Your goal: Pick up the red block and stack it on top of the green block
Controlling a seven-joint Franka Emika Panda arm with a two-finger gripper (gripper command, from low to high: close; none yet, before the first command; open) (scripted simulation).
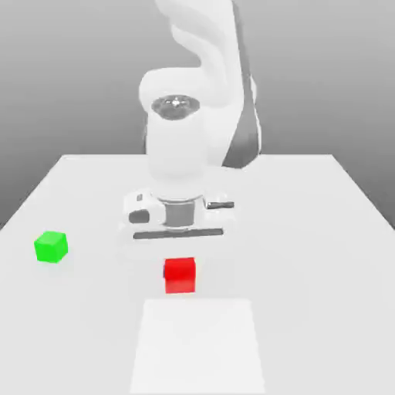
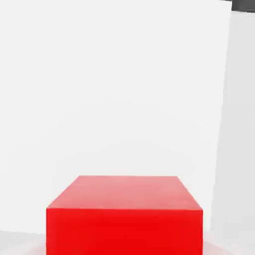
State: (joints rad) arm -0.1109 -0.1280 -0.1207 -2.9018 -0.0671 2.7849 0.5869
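Red block sits on the desk just below the claw, well apart from the green block. It looks light, rigid, matte — best pinched across two opposite flat sides. Whether the claw is closed on the block is unclear.

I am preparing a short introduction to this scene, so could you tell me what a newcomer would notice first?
The white robot arm dominates the middle of the exterior view, bent down over the white table. Just in front of it sits the red block, the brightest thing there, and it looms large in the hand view too. The green block stands alone toward the exterior view's left.
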